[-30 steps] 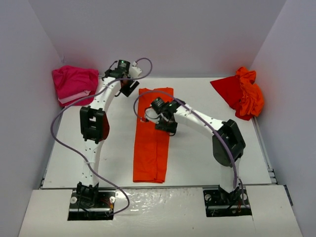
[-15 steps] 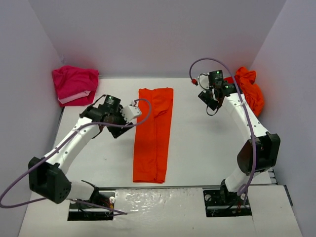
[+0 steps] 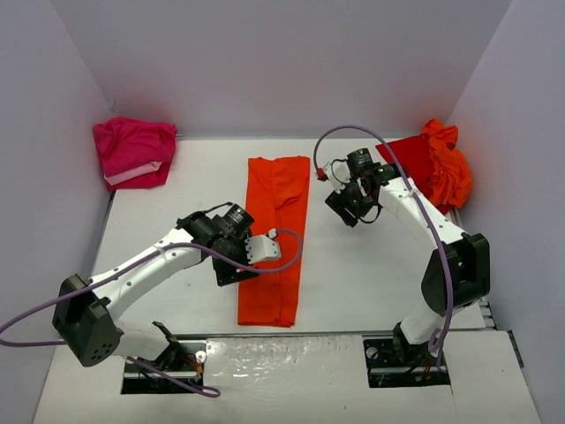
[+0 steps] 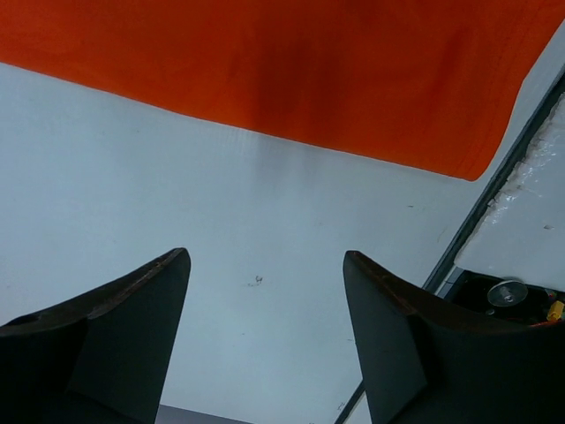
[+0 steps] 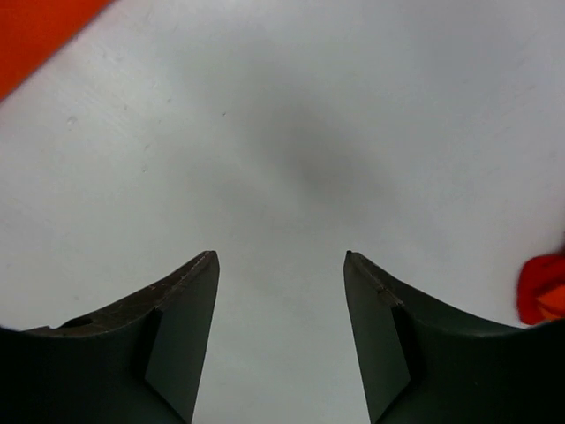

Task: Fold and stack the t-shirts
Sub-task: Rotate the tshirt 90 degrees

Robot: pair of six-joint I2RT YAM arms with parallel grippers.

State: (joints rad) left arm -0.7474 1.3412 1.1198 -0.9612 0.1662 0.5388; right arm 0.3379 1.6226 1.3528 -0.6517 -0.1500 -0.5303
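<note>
Twice seeing fingers spread, clasping no cloth. Nearest: hovering with left gripper [image 4: 265, 256] over white table [image 3: 371, 274], just beside left edge of long folded orange t-shirt [image 3: 275, 238] lying flat mid-table. Farther: hanging with right gripper [image 5: 278, 256] over table, right of that strip's far end, apart from it. Farthest: lying bunched in far left corner, magenta t-shirt [image 3: 132, 150]; lying heaped in far right corner, red and orange t-shirts [image 3: 437, 168]

The white table [image 3: 371, 265] bears a long folded orange t-shirt [image 3: 275, 238]. Far left of it lies a magenta bundle [image 3: 132, 150], and far right a red-orange heap [image 3: 433, 163], perhaps two shirts.
</note>
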